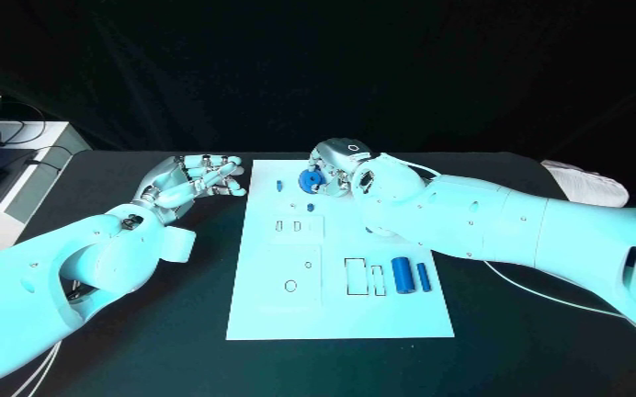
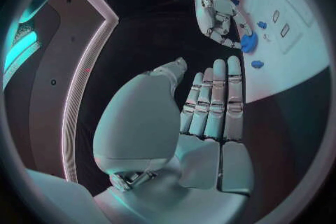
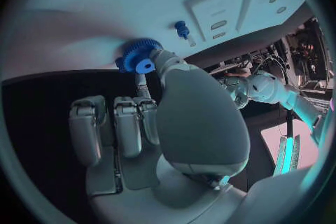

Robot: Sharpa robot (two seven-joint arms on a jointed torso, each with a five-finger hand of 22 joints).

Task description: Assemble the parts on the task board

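Note:
The white task board (image 1: 345,310) lies in the middle of the black table. My right hand (image 1: 347,164) hovers over the board's far edge and pinches a blue gear (image 1: 312,181) between thumb and a finger; the right wrist view shows the gear (image 3: 139,56) just above the board (image 3: 105,5). A small blue peg (image 1: 312,205) stands on the board close to the gear, also seen as the peg (image 3: 182,29). Two blue cylinders (image 1: 401,276) (image 1: 425,276) lie side by side at the board's right. My left hand (image 1: 198,181) hovers left of the board, fingers (image 2: 213,101) straight, holding nothing.
The board carries several outlined slots and holes (image 1: 356,277). A tiny blue piece (image 1: 281,186) sits near its far left corner. A pale box (image 1: 33,163) stands at the table's far left edge, and a cable (image 1: 543,291) trails under the right arm.

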